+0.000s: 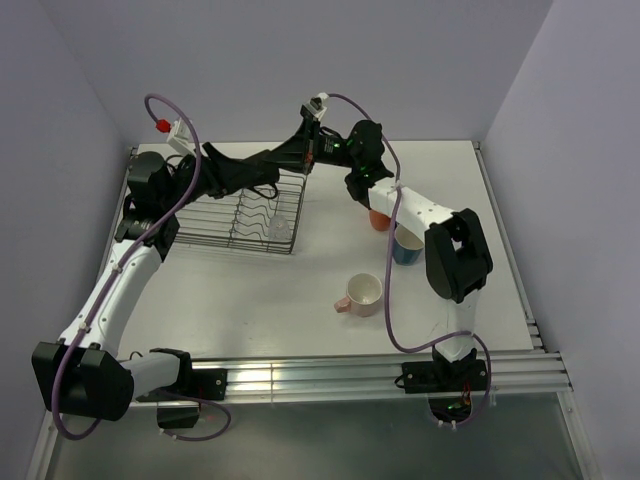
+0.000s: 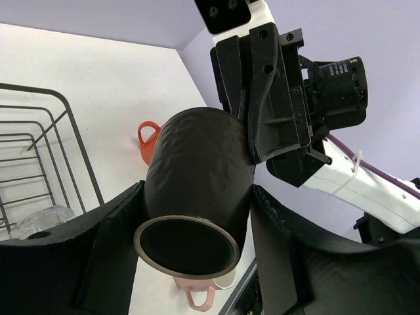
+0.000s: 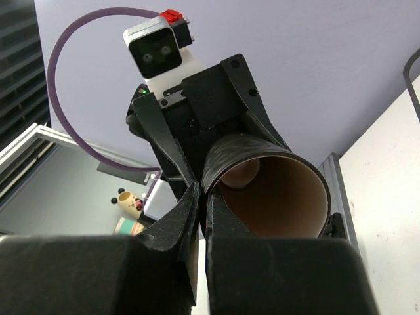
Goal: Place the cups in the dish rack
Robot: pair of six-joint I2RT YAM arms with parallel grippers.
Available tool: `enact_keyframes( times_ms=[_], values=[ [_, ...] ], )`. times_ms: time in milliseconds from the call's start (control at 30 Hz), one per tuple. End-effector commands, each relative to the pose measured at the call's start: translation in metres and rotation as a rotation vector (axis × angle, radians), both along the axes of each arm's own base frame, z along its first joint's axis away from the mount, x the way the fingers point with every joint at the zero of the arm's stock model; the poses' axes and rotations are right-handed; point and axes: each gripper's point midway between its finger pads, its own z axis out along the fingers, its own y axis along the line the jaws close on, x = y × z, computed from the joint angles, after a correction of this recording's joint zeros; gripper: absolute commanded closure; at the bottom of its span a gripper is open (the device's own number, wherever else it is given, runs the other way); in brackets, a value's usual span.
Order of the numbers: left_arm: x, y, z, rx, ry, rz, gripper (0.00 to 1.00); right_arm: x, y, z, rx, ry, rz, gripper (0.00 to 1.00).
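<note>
Dark brown mug (image 2: 193, 157) is clamped between the wide-set left gripper (image 2: 197, 203); its wall is pinched by the near-closed right gripper (image 3: 202, 197). Dish rack (image 2: 82, 154) edge is seen below-left; orange mug (image 2: 149, 141) and bare table (image 2: 98, 65) lie beyond.

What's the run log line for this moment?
right gripper: shut on brown mug wall; left gripper: around brown mug, grip unclear; dish rack: tumbler inside

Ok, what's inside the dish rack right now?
One clear glass tumbler sits in the dish rack near its right end. The left arm covers the rack's far edge, so anything there is hidden.
</note>
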Motion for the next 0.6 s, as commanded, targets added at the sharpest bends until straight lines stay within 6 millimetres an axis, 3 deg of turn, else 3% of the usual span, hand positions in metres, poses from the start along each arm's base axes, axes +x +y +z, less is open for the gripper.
enact_keyframes(
  times_ms=[0, 67, 200, 367, 567],
  values=[
    [-0.012, -0.001, 0.038, -0.016, -0.121, -0.025, 1.00, -0.009, 0.003, 0.022, 0.045, -0.075, 0.025, 1.00],
    [-0.013, -0.001, 0.039, -0.016, -0.122, -0.031, 1.00, -0.005, 0.004, 0.019, 0.030, -0.083, 0.002, 0.97],
    [-0.013, 0.003, 0.045, -0.005, -0.124, 0.004, 1.00, 0.003, 0.004, 0.010, -0.026, -0.065, -0.049, 0.73],
    [-0.008, 0.013, 0.043, 0.036, -0.087, 0.071, 1.00, 0.022, -0.002, -0.008, -0.161, -0.071, -0.171, 0.55],
    [-0.005, 0.024, 0.038, 0.078, -0.052, 0.138, 1.00, 0.040, -0.024, -0.009, -0.216, -0.101, -0.301, 0.52]
  ],
)
